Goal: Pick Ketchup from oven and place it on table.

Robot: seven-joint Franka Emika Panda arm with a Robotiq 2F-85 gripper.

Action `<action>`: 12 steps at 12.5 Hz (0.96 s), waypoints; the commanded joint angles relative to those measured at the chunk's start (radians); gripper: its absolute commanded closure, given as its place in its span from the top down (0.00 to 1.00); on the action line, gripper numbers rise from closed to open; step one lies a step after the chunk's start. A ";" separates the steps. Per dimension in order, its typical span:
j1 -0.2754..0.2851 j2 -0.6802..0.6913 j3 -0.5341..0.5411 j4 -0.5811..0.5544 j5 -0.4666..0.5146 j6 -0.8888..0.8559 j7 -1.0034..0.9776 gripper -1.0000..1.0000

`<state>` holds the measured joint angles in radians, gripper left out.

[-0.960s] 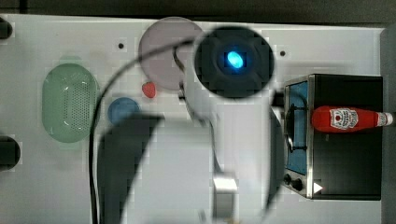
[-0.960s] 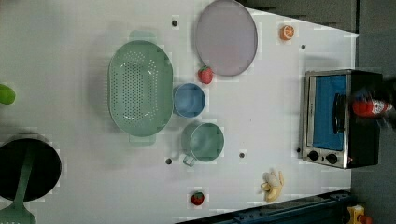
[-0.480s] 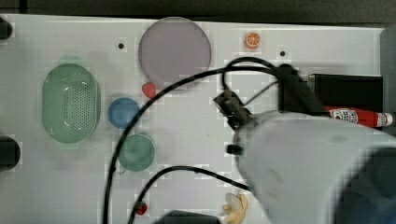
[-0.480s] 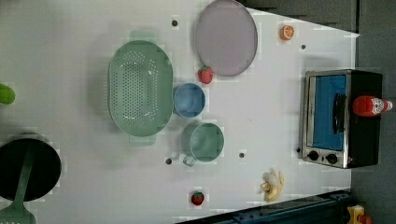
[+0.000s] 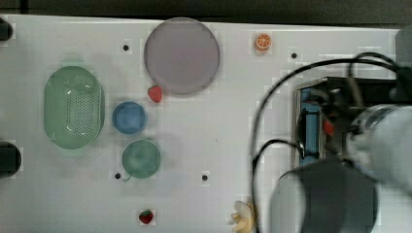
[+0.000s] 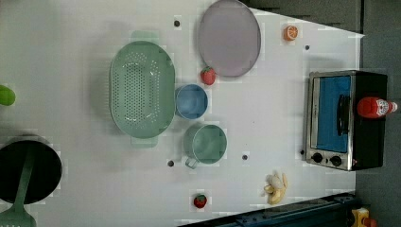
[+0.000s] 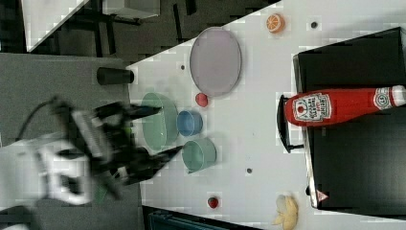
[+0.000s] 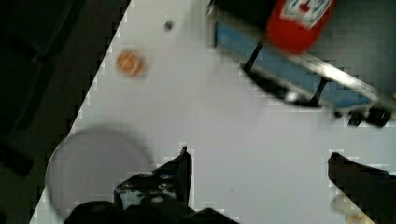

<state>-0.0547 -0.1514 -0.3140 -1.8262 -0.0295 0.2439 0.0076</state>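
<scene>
The Ketchup [image 7: 335, 106] is a red bottle with a white cap lying on the black top of the oven [image 7: 354, 163], its base over the front edge above the handle. The left view shows the Ketchup [image 6: 376, 107] on the oven [image 6: 331, 120] at the white table's [image 6: 265, 118] right end. My gripper [image 8: 261, 172] is open and holds nothing; it hovers over bare table in front of the oven [image 8: 299, 79], short of the Ketchup [image 8: 299, 21]. In the right view the gripper [image 7: 171, 128] is blurred. In the top view my arm [image 5: 340, 184] covers most of the oven [image 5: 311, 121].
A purple plate [image 5: 181, 55], a green colander [image 5: 74, 114], a blue bowl [image 5: 129, 117] and a green mug [image 5: 141, 158] sit on the top view's left half. Strawberries [image 5: 155, 93], an orange slice [image 5: 263, 41] and a banana [image 5: 244, 217] lie scattered about.
In the top view my arm has swung from the table's middle to the right and now covers the oven. The Ketchup has stayed on the oven's top.
</scene>
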 commanded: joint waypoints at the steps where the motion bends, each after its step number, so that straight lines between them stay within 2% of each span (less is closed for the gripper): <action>1: -0.032 0.062 -0.114 -0.011 0.021 0.073 0.028 1.00; 6: -0.039 0.253 -0.216 0.050 0.046 0.152 0.028 1.00; 10: -0.064 0.409 -0.249 0.114 0.189 0.158 0.028 1.00; 12: -0.083 0.467 -0.249 0.117 0.227 0.187 0.028 1.00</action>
<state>-0.1246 0.3171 -0.5439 -1.7080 0.1870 0.4197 0.0074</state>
